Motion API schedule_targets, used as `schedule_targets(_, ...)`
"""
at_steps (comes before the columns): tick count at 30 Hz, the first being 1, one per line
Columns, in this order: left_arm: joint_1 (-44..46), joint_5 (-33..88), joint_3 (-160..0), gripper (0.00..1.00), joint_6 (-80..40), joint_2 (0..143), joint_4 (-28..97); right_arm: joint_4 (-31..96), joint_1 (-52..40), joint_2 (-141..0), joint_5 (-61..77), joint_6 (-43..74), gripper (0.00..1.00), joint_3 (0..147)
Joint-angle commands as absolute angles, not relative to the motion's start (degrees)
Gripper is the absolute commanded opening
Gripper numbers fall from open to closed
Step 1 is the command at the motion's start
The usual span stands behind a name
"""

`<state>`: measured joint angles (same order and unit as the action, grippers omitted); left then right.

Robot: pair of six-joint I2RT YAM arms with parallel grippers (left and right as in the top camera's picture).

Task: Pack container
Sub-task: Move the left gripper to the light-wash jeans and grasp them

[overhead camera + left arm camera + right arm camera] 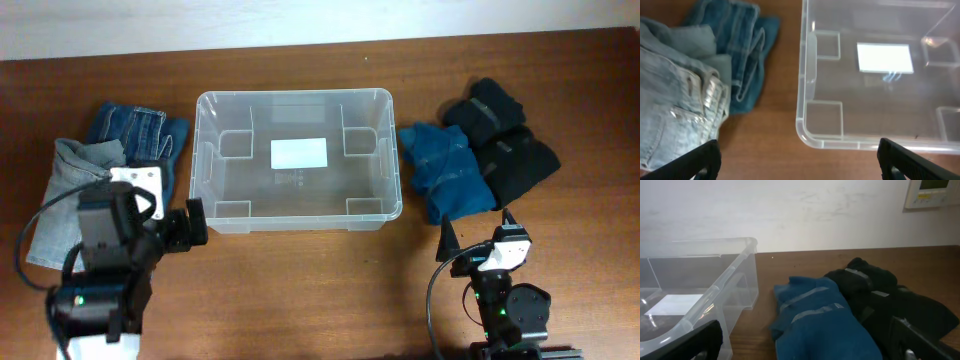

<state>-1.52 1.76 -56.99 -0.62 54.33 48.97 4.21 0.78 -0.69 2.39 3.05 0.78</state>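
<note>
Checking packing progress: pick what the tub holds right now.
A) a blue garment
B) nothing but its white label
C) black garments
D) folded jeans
B: the tub shows only its white label; the jeans lie left of it, the blue garment and black garments right of it.

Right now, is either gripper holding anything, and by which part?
Nothing is held. The left gripper is open near the container, the right gripper open before the blue garment; both are empty.
</note>
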Motion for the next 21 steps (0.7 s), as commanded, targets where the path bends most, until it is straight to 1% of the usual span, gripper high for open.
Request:
schedule_targets(1, -1.7, 6.6, -58.0, 0.99, 0.9, 58.0, 49.8, 4.3, 1.3, -0.4, 1.7, 3.2, 0.98, 0.3)
schedule_targets(4, -1.7, 7.5, -58.0, 0.99, 1.0, 60.8, 50.3, 4.3, 1.3, -0.4, 1.7, 3.2, 0.98, 0.3)
schedule_targets(6, -1.7, 4.8, -58.0, 0.99, 0.9, 62.8, 50.5, 4.3, 1.3, -0.4, 1.7, 3.2, 0.98, 0.3)
schedule_targets(8, -1.7, 1.0, -58.0, 0.99, 0.9, 64.7, 50.9, 4.3, 1.3, -0.4, 1.7, 3.2, 0.98, 0.3)
schedule_targets(10, -1.7, -6.6, -58.0, 0.99, 0.8, 67.3, 51.7, 4.3, 1.3, -0.4, 1.7, 3.2, 0.98, 0.3)
schedule_targets(14, -1.7, -16.6, -58.0, 0.99, -5.5, 70.5, 51.5, 4.3, 1.3, -0.4, 1.7, 3.2, 0.98, 0.3)
schedule_targets(16, -1.7, -19.7, -58.0, 0.99, -7.9, 71.5, 51.5, 4.3, 1.3, -0.4, 1.7, 3.2, 0.98, 0.3)
schedule_targets(21, -3.5, -22.3, -58.0, 0.99, -12.7, 73.2, 50.4, 4.3, 1.3, -0.4, 1.7, 3.2, 0.98, 0.3)
